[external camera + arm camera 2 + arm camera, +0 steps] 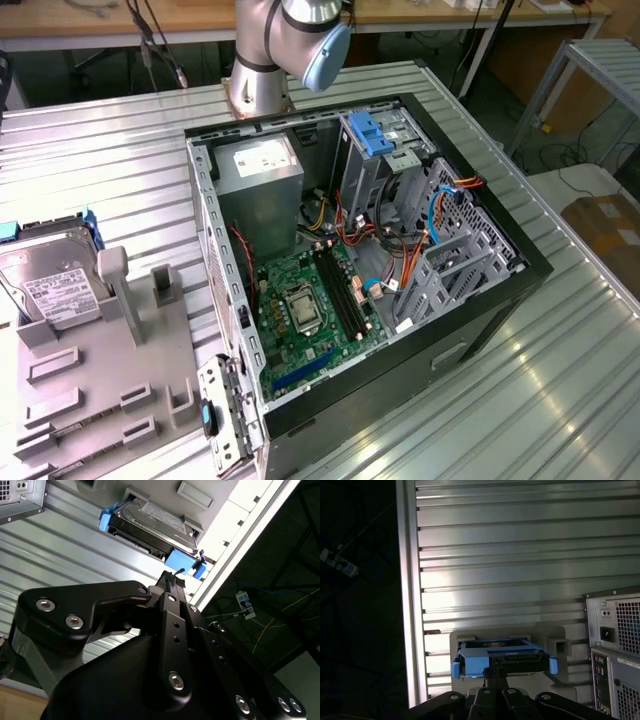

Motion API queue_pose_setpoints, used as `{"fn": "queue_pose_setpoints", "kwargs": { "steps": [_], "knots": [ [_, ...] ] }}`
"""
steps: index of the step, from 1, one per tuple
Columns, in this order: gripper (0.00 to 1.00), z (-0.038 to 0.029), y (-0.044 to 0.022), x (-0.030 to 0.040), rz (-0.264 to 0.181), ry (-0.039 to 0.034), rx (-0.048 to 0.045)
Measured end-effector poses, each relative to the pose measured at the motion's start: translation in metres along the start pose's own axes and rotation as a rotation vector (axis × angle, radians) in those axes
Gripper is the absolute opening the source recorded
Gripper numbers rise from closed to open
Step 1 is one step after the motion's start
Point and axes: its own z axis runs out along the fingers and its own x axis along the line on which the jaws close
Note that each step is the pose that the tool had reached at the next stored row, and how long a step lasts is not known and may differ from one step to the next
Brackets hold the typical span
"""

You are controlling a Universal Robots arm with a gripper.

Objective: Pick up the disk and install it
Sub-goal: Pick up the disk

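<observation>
Gripper (pixel 172 581) hovers well apart from disk (pixel 155 517), pointed toward it, jaws apparently together.

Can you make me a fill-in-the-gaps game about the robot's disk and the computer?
The disk lies outside the computer case, on the exterior view's ___.
The disk's side rails are ___.
The circuit board inside the case is ___.
Missing words: left, blue, green.
</observation>
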Motion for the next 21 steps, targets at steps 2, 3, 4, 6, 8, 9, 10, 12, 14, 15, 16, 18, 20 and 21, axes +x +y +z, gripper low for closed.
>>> {"fn": "queue_pose_setpoints", "kwargs": {
  "steps": [2,3,4,6,8,9,10,12,14,15,16,18,20,21],
  "knots": [
    [0.11,0.0000,0.0000,0.0000,-0.005,0.0002,-0.0001],
    [0.11,0.0000,0.0000,0.0000,-0.008,0.0004,-0.0001],
    [0.11,0.0000,0.0000,0.0001,-0.011,0.0005,-0.0002],
    [0.11,0.0000,0.0000,0.0001,-0.023,0.0011,-0.0006],
    [0.11,0.0000,0.0000,0.0002,-0.054,0.0024,-0.0013],
    [0.11,0.0000,0.0000,0.0003,-0.070,0.0031,-0.0017],
    [0.11,0.0001,0.0000,0.0004,-0.090,0.0039,-0.0023],
    [0.11,0.0000,0.0000,0.0005,-0.107,0.0047,-0.0026],
    [0.11,0.0000,0.0000,0.0006,-0.124,0.0055,-0.0030],
    [0.11,0.0000,0.0000,0.0007,-0.136,0.0061,-0.0033],
    [0.11,-0.0001,-0.0001,0.0007,-0.143,0.0064,-0.0035],
    [0.11,0.0000,-0.0001,0.0008,-0.163,0.0073,-0.0039],
    [0.11,0.0000,0.0000,0.0009,-0.183,0.0082,-0.0044],
    [0.11,0.0000,0.0000,0.0009,-0.192,0.0085,-0.0047]
  ]
}}
